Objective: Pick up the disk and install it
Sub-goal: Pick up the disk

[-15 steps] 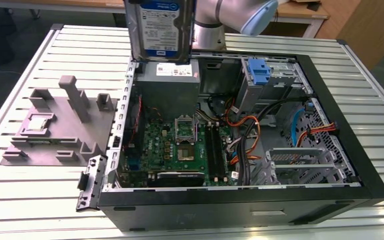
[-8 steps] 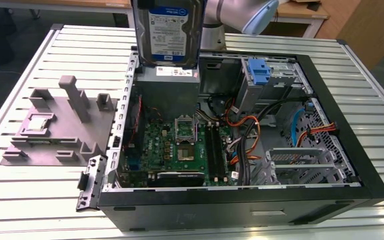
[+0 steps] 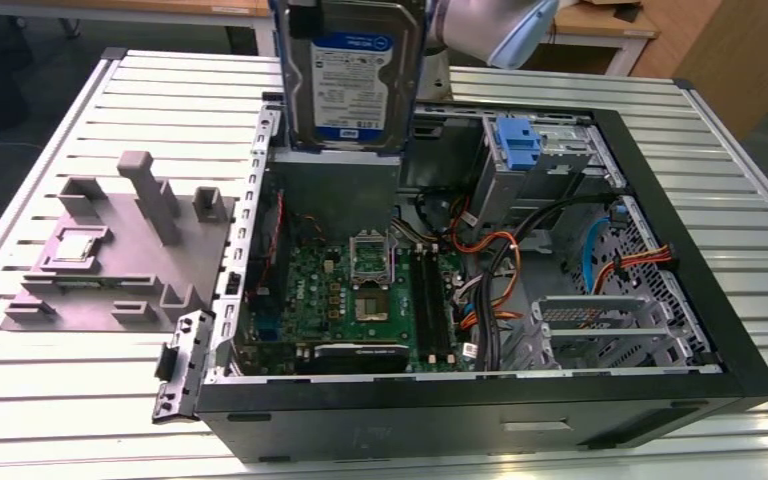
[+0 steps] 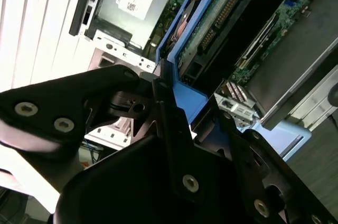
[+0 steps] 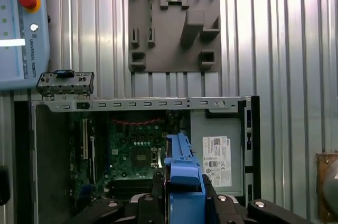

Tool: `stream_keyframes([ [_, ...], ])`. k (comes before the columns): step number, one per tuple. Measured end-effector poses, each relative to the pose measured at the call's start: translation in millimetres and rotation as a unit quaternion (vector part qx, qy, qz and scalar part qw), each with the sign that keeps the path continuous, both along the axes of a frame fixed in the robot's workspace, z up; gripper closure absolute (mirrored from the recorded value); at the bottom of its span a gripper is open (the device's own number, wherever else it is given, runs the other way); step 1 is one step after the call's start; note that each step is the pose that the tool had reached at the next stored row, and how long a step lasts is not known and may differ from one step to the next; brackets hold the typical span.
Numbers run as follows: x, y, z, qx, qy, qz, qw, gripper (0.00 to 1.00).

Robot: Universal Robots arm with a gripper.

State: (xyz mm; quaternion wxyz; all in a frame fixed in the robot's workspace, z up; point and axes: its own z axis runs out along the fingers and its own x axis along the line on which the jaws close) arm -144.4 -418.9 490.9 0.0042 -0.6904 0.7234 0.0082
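Blue-framed disk (image 3: pixel 352 75) clamped upright in claw (image 5: pixel 184 184); over open computer case (image 3: pixel 464 402).

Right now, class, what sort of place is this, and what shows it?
Probably a robotics workshop: an open computer case lies on a slatted metal table, a grey parts holder beside it, and the gripper holds the disk above.

place: robotics lab bench, we reckon | why: slatted aluminium table (image 3: pixel 51 400) | opened-up PC tower (image 3: pixel 491 405) | grey parts jig (image 3: pixel 104 270) | robot teach pendant (image 5: pixel 21 28) | wooden desks (image 3: pixel 611 30) behind us
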Motion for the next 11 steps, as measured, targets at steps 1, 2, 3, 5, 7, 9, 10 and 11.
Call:
stream_keyframes([
  [1,4.5,0.0,-0.3,0.0,0.0,0.0,1.0,0.64],
  [2,9.0,0.0,-0.5,0.0,0.0,0.0,1.0,0.64],
  [3,13.5,0.0,-0.8,0.0,0.0,0.0,1.0,0.64],
  [5,21.5,-0.3,-1.3,0.0001,0.0,0.0,1.0,0.64],
  [7,23.6,-2.6,-2.2,-0.0001,0.0,0.0,1.0,0.64],
  [9,23.7,-10.0,-3.7,0.0,-0.0001,0.0,1.0,0.64],
  [10,23.7,-14.3,-4.5,0.0001,-0.0002,0.0,1.0,0.64],
  [11,23.7,-18.5,-5.2,0.0,-0.0002,0.0,1.0,0.64],
])
